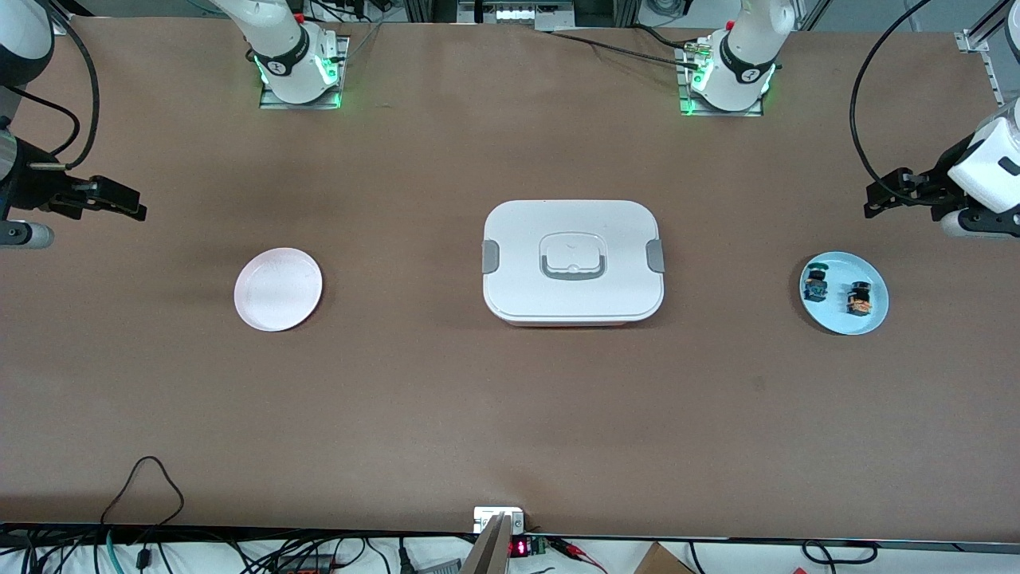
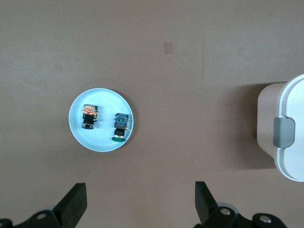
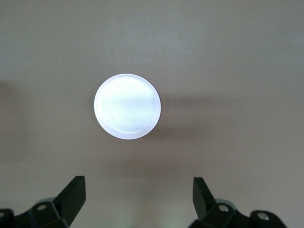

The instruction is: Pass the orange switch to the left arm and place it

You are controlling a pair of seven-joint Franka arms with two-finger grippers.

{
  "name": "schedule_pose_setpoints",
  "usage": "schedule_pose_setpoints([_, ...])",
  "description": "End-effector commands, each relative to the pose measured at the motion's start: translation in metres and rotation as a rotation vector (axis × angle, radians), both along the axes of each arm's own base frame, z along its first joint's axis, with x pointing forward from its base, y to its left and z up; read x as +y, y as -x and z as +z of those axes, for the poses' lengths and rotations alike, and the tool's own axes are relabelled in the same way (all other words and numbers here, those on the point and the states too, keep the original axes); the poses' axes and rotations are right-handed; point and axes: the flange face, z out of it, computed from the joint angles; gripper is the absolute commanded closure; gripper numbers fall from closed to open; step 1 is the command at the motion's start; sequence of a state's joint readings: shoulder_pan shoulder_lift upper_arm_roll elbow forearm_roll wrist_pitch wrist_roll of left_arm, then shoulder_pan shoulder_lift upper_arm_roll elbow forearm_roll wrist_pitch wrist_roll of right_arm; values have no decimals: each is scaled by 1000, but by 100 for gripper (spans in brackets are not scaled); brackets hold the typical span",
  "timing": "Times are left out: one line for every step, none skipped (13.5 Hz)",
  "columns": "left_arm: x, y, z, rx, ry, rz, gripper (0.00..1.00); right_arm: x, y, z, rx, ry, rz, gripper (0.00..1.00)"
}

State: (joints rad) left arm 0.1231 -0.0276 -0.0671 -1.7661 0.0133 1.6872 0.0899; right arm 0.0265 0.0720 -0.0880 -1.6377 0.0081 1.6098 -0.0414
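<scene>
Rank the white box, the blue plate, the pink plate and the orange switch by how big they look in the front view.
1. White box: largest.
2. Pink plate and blue plate: they look about equal, so no ranking between them.
3. Orange switch, on the blue plate: smallest.

I'm working in a robotics lab: two white jointed arms [image 1: 287, 56] bolted to a brown matte table [image 1: 510, 414], loose black cables [image 1: 143, 494] along its near edge.

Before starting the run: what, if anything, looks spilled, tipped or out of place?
Only that both switches, orange and green, lie on their sides on the blue plate. The box is shut; both grippers hang open.
</scene>
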Motion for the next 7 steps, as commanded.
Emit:
schedule_pose_setpoints([1, 1, 14, -12, 3, -2, 0, 1, 2, 13, -26, 9, -11, 0])
schedule_pose_setpoints([1, 1, 13, -7, 5, 0, 0, 1, 1, 15, -29, 8, -11, 0])
schedule_pose_setpoints([3, 0, 10, -1, 7, 4, 0, 2, 1, 15, -27, 6, -10, 0])
schedule_pose_setpoints([3, -1, 11, -4, 7, 5, 0, 3, 1, 15, -27, 8, -8, 0])
schedule_pose_setpoints([4, -1, 17, -15, 4, -5, 0, 3, 1, 14, -26, 11, -6, 0])
schedule_pose_setpoints([3, -3, 17, -6, 11, -4, 0, 3, 1, 14, -24, 11, -5, 0])
schedule_pose_setpoints([6, -4, 17, -3, 20, 0, 0, 3, 1, 13, -23, 9, -5, 0])
